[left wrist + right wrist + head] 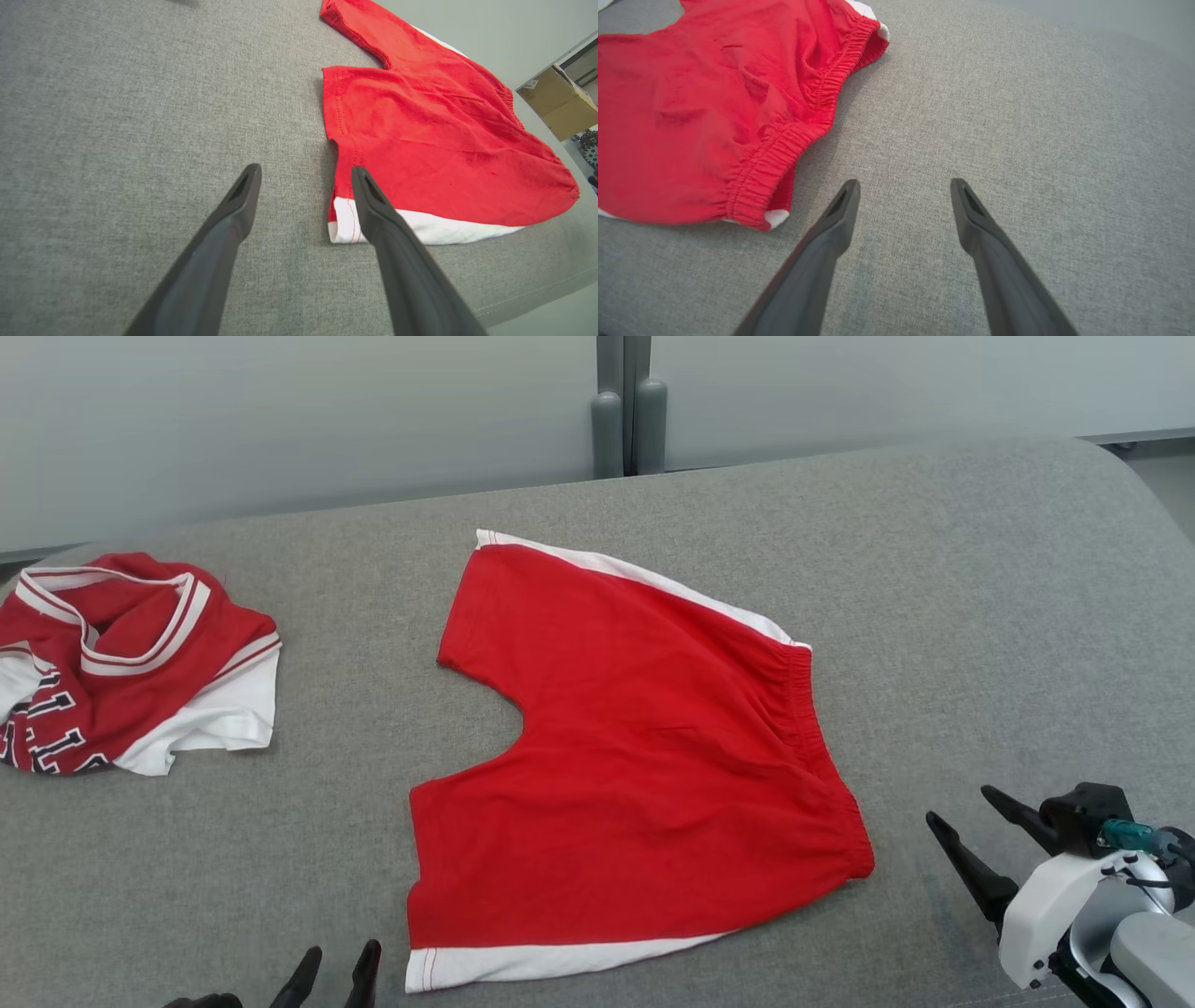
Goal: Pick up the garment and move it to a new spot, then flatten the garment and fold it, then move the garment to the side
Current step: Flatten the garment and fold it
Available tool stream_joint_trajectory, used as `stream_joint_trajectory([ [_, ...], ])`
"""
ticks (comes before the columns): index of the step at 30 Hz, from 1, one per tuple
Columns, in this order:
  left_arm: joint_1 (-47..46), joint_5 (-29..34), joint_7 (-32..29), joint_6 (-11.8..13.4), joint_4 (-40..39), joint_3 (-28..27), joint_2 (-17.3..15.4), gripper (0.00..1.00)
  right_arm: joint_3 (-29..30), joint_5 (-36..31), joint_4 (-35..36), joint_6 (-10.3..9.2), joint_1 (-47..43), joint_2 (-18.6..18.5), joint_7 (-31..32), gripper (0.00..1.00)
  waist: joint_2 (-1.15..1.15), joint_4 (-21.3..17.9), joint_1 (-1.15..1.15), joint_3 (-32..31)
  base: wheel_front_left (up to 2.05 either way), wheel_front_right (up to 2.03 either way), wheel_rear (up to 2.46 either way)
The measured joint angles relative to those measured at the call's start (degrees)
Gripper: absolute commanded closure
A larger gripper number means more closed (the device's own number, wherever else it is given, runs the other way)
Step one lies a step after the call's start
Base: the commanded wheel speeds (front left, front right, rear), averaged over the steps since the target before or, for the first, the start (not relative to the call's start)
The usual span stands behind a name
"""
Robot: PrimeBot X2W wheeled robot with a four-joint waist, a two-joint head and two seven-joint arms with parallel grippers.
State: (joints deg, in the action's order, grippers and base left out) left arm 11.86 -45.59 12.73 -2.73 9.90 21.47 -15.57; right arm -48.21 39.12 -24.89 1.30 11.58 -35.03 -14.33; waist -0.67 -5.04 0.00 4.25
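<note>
Shorts (635, 756), red with white side stripes, lie spread nearly flat in the middle of a grey padded surface (980, 569). The waistband points toward the robot's right and the leg openings toward its left. The left gripper (341, 952) is poised just beside the near leg's white corner, fingers apart, holding nothing. The right gripper (959, 805) sits near the waistband's near end, also spread and empty. Each seems stationed at a near corner, likely so both can pinch that edge and fold it over. A crumpled red-and-white jersey (131, 653) lies well apart on the left.
</note>
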Motion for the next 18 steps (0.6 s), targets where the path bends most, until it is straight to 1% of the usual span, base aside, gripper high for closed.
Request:
stream_joint_trajectory([
  [2, -0.16, 0.3, 0.33, 0.02, -1.14, -0.64, 0.1, 0.0, 1.21, -0.51, 0.85, -0.49, -0.01, -0.07, -0.01, 0.0, 0.0, -0.03, 0.0, -0.53, 0.0, 0.0, 0.0],
  [6, -1.75, 1.18, 0.96, 0.05, -3.41, -0.88, 0.96, 0.0, 3.44, -1.77, 2.57, -2.1, 0.1, 0.07, -0.01, 0.0, 0.0, -0.13, 0.0, -1.77, 0.0, 0.0, 0.0],
  [8, -3.09, 2.2, 1.02, 0.08, -4.27, -0.89, 1.58, 0.0, 5.13, -2.34, 3.5, -3.43, 0.4, 0.3, -0.01, 0.0, 0.0, -0.21, 0.0, -2.43, 0.0, 0.0, 0.0],
  [9, -4.38, 3.64, 1.04, 0.65, -5.12, -0.86, 2.15, 0.0, 6.71, -2.74, 4.55, -4.57, 1.09, 0.63, -0.01, 0.0, 0.0, -0.29, 0.0, -3.12, 0.0, 0.0, 0.0],
  [12, -5.91, 4.83, 1.45, 1.24, -5.72, -1.04, 2.6, 0.0, 8.97, -4.02, 6.06, -5.99, 2.12, 1.42, -0.01, 0.0, 0.0, -0.41, 0.0, -4.06, 0.0, 0.0, 0.0],
  [13, -6.28, 5.27, 1.45, 1.34, -5.98, -1.12, 2.78, 0.0, 9.93, -4.05, 6.5, -6.1, 2.43, 1.93, -0.02, 0.0, 0.0, -0.47, 0.0, -4.33, 0.0, 0.0, 0.0],
  [15, -6.75, 5.93, 1.46, 2.27, -6.36, -1.36, 3.57, 0.0, 11.46, -4.19, 7.3, -6.99, 2.94, 3.15, -0.02, 0.0, 0.0, -0.59, 0.0, -4.81, 0.0, 0.0, 0.0],
  [18, -7.28, 7.65, 1.51, 3.85, -6.76, -2.21, 4.39, 0.0, 14.49, -4.23, 8.56, -7.75, 3.29, 5.32, -0.07, 0.0, 0.0, -0.75, 0.0, -5.43, 0.0, 0.0, 0.0],
])
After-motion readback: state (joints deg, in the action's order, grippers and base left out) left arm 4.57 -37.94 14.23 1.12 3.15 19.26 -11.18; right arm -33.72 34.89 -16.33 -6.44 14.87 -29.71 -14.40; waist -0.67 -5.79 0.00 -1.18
